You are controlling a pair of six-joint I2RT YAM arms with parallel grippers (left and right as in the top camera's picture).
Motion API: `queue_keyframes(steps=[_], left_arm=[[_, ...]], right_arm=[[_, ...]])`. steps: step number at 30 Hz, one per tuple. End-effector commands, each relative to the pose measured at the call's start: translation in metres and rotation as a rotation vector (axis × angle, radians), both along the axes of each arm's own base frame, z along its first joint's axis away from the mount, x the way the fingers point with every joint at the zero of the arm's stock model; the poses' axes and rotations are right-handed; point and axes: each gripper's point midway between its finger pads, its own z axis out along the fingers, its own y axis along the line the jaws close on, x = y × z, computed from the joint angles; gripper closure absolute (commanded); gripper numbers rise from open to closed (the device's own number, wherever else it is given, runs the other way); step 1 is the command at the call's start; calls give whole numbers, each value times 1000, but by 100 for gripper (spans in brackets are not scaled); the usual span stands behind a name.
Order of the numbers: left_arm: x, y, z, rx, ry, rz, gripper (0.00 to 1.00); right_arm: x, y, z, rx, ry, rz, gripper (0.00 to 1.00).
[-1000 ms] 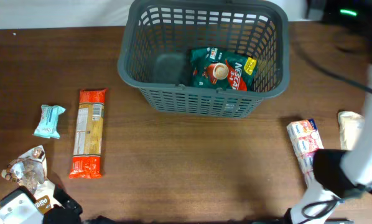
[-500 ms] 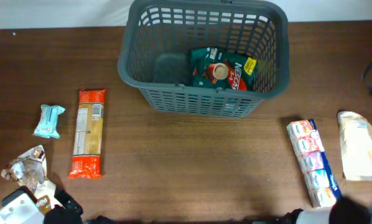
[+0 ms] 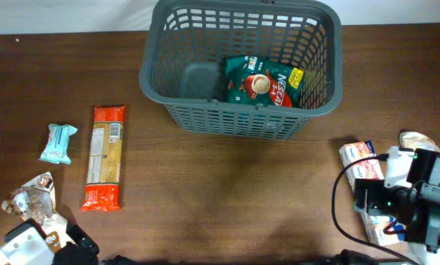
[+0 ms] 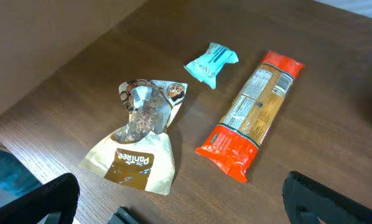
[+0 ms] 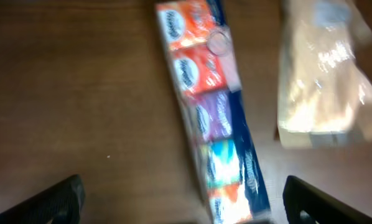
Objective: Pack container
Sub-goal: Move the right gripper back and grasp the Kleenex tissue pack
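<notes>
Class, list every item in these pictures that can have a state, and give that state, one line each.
Basket: upright, holding the green packet.
Green packet: lying inside the basket.
Pasta packet: flat on the table, outside the basket.
Blue packet: on the table, outside.
Strip of packs: flat on the table, outside.
Left pincer: open, empty.
Right pincer: open, empty.

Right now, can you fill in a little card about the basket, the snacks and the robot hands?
basket: grey, far middle
inside basket: one green coffee packet
left side: pasta pack, small blue packet, brown snack bag
right side: strip of colourful packs, beige bag
left gripper: open, near brown snack bag
right gripper: open, above strip of colourful packs
</notes>
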Motion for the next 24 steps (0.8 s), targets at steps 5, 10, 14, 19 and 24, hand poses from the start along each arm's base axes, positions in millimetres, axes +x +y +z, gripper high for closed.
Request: queue_keyframes(steps=[5, 10, 14, 19, 24], left_arm=[[-1, 0, 0, 12, 9, -8, 1], [-1, 0, -1, 11, 9, -8, 1], [0, -1, -1, 4, 12, -13, 1], [0, -1, -2, 3, 12, -14, 1], [0, -1, -2, 3, 12, -14, 1]], right_arm=[[48, 6, -62, 36, 180, 276, 1], [65, 2, -106, 67, 301, 317, 2], [76, -6, -135, 85, 347, 301, 3], [79, -22, -154, 124, 356, 238, 5], [91, -36, -154, 186, 267, 176, 16]])
